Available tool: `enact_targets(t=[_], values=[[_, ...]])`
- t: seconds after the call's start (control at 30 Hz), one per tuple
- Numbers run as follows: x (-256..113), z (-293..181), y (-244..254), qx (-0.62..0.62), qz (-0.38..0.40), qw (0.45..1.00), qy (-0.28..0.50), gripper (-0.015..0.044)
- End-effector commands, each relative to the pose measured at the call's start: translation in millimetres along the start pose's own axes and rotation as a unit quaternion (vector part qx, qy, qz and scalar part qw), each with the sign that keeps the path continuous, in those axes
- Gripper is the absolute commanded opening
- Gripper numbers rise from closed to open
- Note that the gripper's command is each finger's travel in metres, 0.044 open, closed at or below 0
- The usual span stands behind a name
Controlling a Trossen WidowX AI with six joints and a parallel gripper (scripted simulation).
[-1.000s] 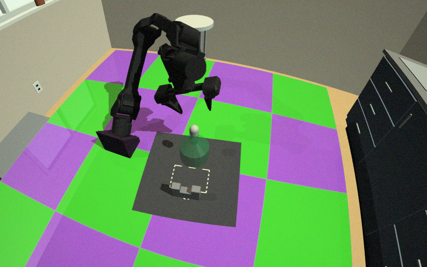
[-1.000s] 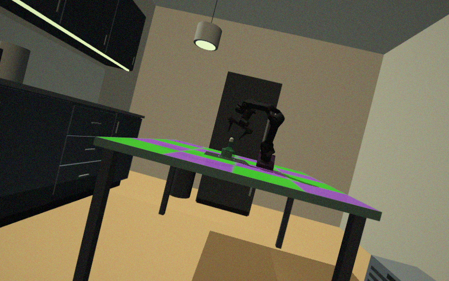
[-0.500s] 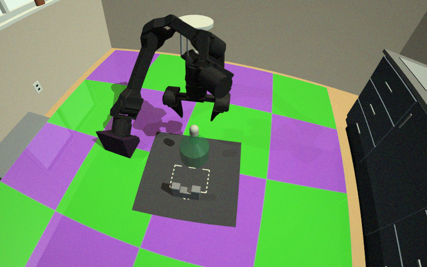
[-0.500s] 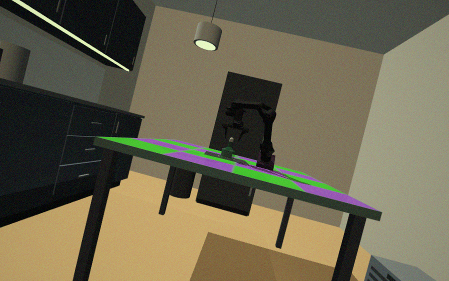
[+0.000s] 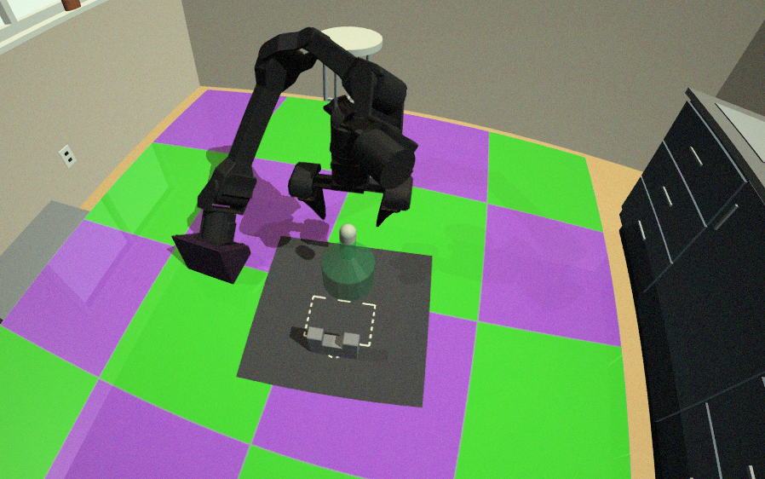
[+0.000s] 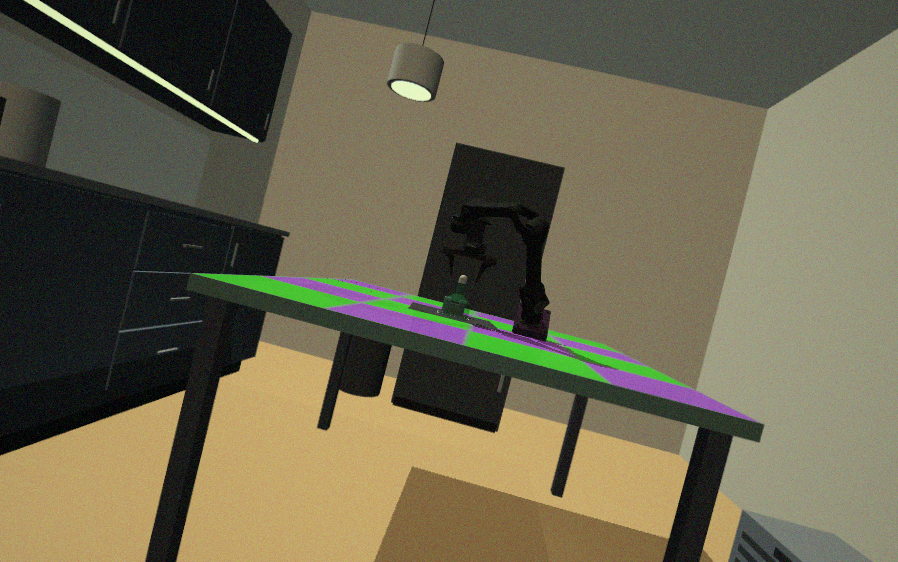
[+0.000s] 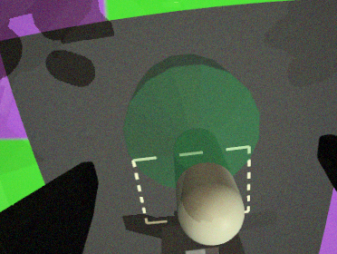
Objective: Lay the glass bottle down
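Observation:
The green glass bottle (image 5: 347, 271) (image 6: 455, 303) (image 7: 195, 100) stands upright on the dark mat, its pale cap on top. My gripper (image 5: 352, 219) (image 6: 468, 273) (image 7: 208, 165) is open and empty, pointing down above the bottle. In the wrist view the cap shows between the two spread fingers. The dashed outline (image 5: 372, 325) (image 7: 248, 181) lies on the mat just in front of the bottle in the top view. The grey U-shaped rest (image 5: 350, 342) stands at the outline's near end; in the wrist view it is mostly hidden behind the cap and cut off by the bottom edge.
The dark mat (image 5: 394, 366) (image 7: 41, 109) lies on a green and purple checkered table (image 5: 541, 383) (image 6: 529, 361). The arm's base (image 5: 211, 256) (image 6: 531, 326) stands left of the mat in the top view. A round white stool (image 5: 355, 39) and dark cabinets (image 5: 704, 254) (image 6: 66, 265) stand beyond the table.

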State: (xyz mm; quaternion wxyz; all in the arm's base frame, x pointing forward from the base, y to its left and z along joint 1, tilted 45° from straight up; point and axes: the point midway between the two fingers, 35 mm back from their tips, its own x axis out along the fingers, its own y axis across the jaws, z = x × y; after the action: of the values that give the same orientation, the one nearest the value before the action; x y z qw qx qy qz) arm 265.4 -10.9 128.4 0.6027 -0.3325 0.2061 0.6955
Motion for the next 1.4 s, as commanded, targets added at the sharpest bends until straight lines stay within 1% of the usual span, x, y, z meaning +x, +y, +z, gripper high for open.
enact_targets(t=[0.0,0.4,0.8,0.83,1.37], values=[[0.2,-7.6,-0.1,-0.003,0.001,1.0,0.001,0.044],[0.3,-24.8,0.4,-0.004,0.001,1.0,0.001,0.044],[0.3,-24.8,0.4,-0.004,0.001,1.0,0.001,0.0125],[0.3,-24.8,0.4,-0.004,0.001,1.0,0.001,0.0111],[0.3,-24.8,0.4,-0.004,0.001,1.0,0.001,0.0111]])
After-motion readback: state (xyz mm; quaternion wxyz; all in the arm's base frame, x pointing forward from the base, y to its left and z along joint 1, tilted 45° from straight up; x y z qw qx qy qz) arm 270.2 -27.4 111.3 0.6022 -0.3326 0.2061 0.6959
